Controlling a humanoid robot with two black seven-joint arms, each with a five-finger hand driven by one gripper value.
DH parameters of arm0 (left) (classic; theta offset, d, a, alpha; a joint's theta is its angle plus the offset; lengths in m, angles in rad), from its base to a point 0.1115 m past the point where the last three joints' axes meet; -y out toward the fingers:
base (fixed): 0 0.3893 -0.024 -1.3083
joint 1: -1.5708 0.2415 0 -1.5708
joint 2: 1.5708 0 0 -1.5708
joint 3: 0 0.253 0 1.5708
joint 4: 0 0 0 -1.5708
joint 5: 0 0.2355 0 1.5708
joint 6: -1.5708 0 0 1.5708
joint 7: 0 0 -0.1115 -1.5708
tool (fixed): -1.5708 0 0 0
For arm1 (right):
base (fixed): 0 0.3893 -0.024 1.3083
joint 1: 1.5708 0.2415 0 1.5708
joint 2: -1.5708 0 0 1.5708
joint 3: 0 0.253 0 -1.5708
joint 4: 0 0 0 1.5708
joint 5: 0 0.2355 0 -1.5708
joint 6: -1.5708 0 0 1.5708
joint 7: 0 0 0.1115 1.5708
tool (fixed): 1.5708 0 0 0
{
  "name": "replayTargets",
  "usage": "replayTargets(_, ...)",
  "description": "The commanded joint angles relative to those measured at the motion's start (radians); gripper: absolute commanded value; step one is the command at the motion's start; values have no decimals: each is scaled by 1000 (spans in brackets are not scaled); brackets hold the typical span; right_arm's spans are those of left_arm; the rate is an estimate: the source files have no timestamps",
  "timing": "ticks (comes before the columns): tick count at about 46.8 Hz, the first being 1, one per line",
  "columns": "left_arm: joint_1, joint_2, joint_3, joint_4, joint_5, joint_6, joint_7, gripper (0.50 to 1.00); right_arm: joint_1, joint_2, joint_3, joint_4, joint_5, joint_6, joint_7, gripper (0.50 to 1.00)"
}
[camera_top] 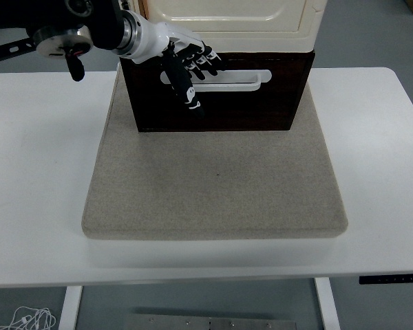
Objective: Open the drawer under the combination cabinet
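Left robot hand (190, 65) on drawer handle (241, 80) (left end), fingers open

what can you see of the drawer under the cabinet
The drawer shows a dark brown, wood-looking front with a long white handle across its upper part. It sits under the cream cabinet, on the grey mat. The left hand has its fingers open at the handle's left end.
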Motion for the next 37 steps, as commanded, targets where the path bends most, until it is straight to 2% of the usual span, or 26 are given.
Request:
replayTargets(1, 4, -2, 0, 5, 3, 0, 0, 1000, 0, 0, 1, 0, 0, 0, 0, 926)
replayTargets(37, 30, -54, -2, 60, 11, 17, -2, 1000, 0, 0, 1, 1, 0, 0, 1, 928)
